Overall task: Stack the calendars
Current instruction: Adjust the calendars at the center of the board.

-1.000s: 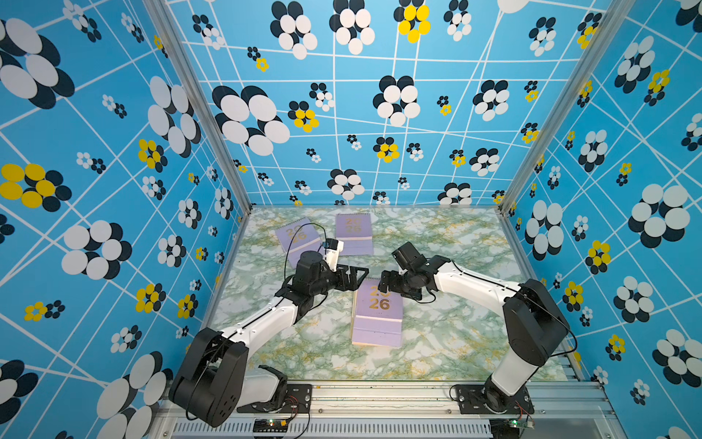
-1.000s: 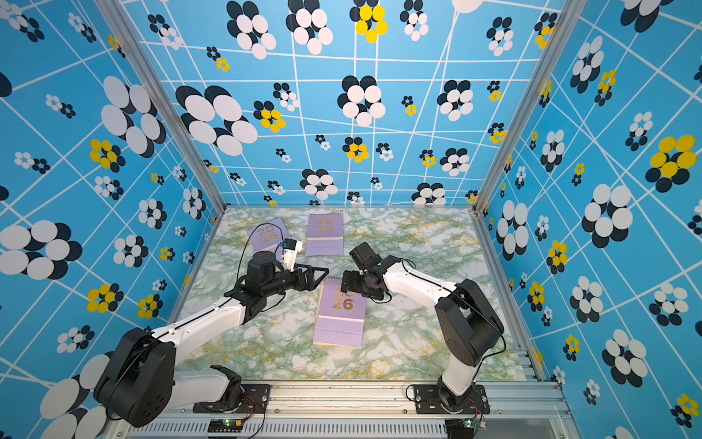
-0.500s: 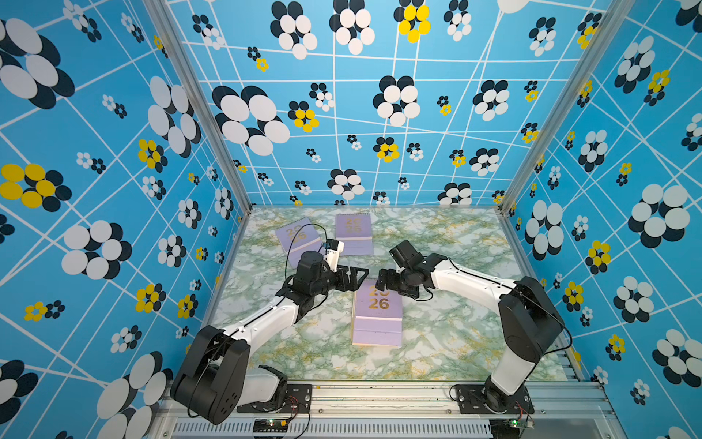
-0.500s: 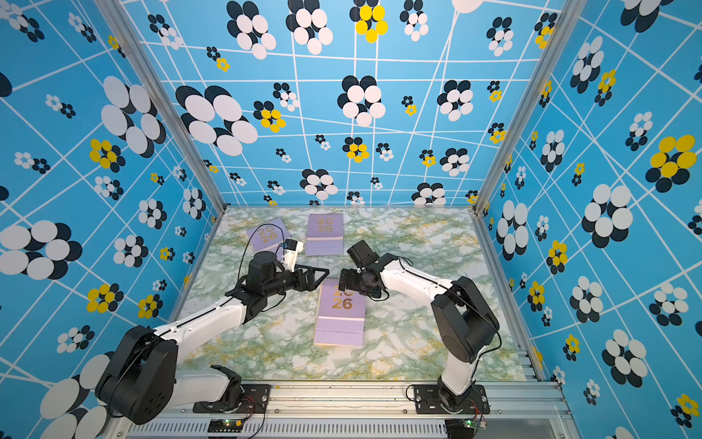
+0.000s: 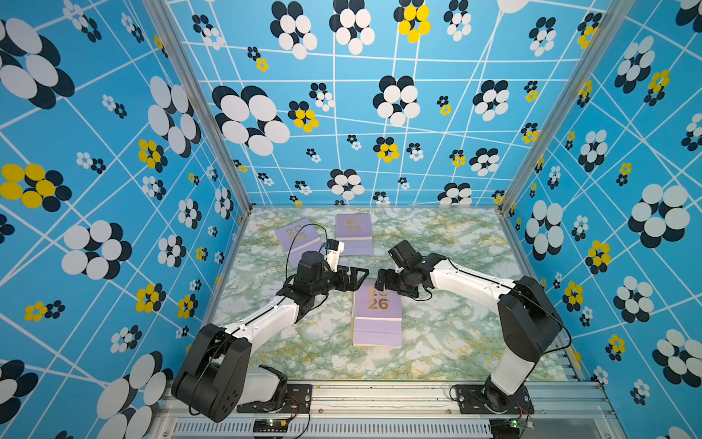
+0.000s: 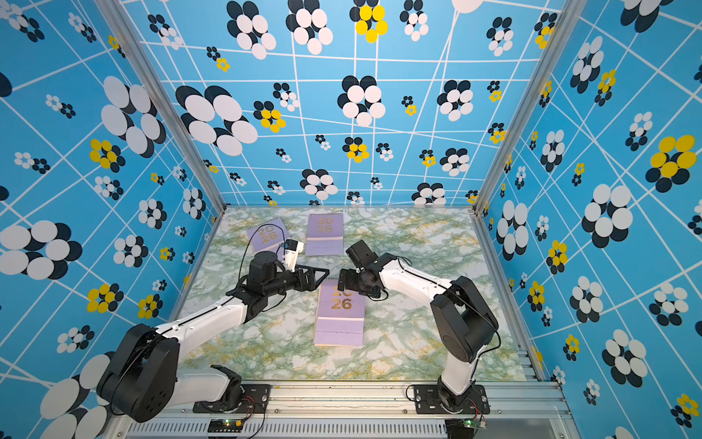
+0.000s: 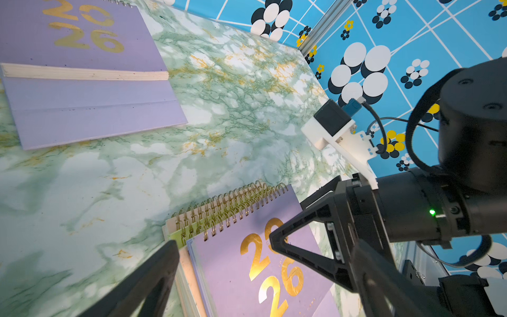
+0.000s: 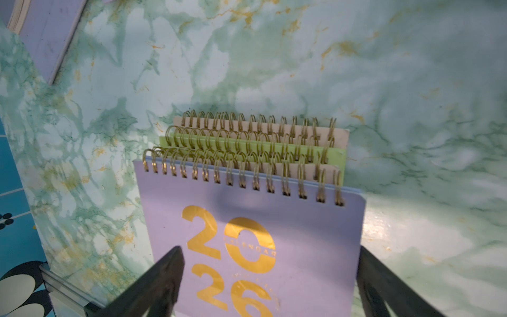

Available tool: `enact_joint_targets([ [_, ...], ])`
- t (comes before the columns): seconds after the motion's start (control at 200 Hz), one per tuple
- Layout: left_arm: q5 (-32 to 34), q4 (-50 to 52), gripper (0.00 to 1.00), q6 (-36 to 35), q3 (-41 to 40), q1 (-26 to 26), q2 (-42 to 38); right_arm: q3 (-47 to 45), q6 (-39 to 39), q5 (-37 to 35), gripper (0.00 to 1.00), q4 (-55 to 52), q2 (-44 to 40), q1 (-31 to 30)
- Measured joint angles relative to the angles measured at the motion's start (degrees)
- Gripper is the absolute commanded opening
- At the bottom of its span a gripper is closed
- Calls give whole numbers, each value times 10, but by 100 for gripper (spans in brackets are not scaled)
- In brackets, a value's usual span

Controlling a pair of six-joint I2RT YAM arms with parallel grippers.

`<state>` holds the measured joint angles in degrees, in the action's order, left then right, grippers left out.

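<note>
The stack of calendars point(image 5: 377, 315) sits centred on the table point(image 5: 456, 342). The left gripper point(image 5: 361, 280) at its eleven o'clock and the right gripper point(image 5: 381, 282) at one both gape wide, empty. Two loose calendars point(image 5: 354, 232) point(image 5: 298, 237) lie toward eleven.

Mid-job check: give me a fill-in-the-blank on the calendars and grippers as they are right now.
The stack has a top cover coloured ____.
Away from it lie ____ single lilac calendars.
The left gripper and right gripper are both ____.
The stack's spiral bindings are ____-coloured.
Missing words: lilac; two; open; gold.
</note>
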<state>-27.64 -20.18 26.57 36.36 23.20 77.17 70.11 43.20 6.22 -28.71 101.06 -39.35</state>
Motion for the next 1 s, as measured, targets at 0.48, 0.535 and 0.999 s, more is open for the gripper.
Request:
enact_joint_targets([
  [0.48, -6, -38, 100, 31, -8, 4, 79, -107, 12, -10, 98, -20, -97, -52],
  [0.535, -6, -43, 100, 35, -12, 8, 79, -115, 17, -10, 98, -20, -98, -57],
  [0.999, 17, -46, 99, 39, -25, 36, 113, -129, 31, -1, 98, -17, -98, -80],
])
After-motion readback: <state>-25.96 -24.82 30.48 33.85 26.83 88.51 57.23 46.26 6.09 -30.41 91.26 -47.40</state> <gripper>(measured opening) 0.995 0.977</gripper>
